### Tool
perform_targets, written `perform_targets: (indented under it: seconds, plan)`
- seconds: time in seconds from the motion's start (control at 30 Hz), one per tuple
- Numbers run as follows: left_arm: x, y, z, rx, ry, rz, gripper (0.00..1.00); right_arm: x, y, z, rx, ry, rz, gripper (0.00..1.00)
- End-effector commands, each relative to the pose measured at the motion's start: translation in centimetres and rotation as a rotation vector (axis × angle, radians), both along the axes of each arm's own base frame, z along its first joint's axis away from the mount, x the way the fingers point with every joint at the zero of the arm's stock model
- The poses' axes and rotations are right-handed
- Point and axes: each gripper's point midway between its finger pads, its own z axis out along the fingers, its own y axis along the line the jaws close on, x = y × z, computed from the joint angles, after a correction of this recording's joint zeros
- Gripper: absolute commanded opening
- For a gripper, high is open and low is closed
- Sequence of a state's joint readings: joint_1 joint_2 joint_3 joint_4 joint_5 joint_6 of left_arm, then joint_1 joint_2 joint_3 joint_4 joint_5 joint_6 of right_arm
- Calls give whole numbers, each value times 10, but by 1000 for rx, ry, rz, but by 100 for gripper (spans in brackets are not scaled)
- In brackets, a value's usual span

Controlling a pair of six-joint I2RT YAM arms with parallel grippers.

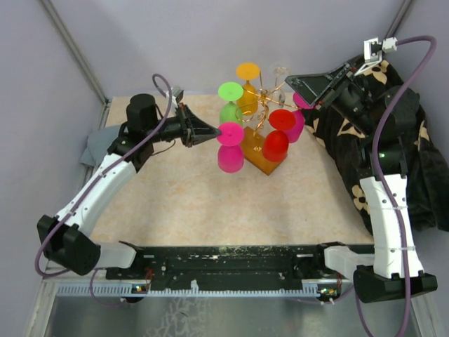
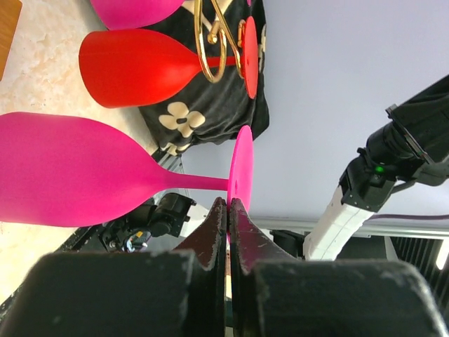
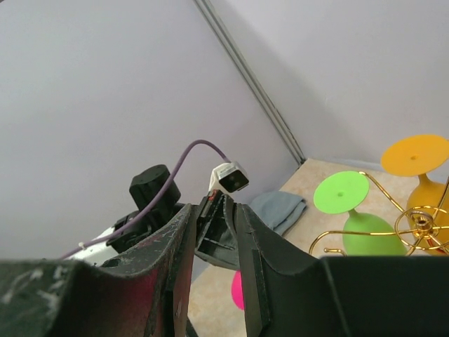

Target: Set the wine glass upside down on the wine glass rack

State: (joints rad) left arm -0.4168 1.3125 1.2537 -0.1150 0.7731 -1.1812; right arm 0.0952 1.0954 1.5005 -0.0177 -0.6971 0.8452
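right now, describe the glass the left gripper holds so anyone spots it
Find the gold wire rack on its amber base. Left of that base is an inverted magenta wine glass, the only one with the left gripper pinching its foot.

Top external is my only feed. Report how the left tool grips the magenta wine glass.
Observer: Left wrist view: the left tool is shut on the magenta wine glass, pinching the rim of its foot, not the stem.
Operator: Now check the right tool.
Observer: Right wrist view: the right tool stands parted, nothing between its fingers.
Operator: Check the neighbouring red glass.
Observer: The stem of the red wine glass passes through a scroll arm of the wine glass rack.
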Motion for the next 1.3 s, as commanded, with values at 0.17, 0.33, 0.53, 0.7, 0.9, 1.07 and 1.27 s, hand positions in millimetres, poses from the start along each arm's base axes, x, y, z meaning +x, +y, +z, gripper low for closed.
perform_targets:
  seconds: [0.17,0.33,0.53,0.7,0.9,1.07,1.27]
  plan:
    - [19,-30,22,-27,-79,-32,0,-17,-9,23,-5,-85,-47,31]
    - [29,-43,24,-17,-89,-31,0,-18,-10,22,-9,-82,-53,31]
    - [41,-54,24,0,-92,-32,0,-19,-10,20,-8,-78,-58,31]
    - [50,-62,25,11,-102,-19,0,-22,-11,18,-9,-76,-60,30]
    - [62,-70,20,15,-99,-19,0,-23,-11,20,-12,-77,-63,30]
    - [72,-76,21,19,-108,-11,0,-24,-11,19,-14,-74,-62,30]
    - [83,-80,17,21,-100,6,0,-23,-12,17,-22,-73,-70,30]
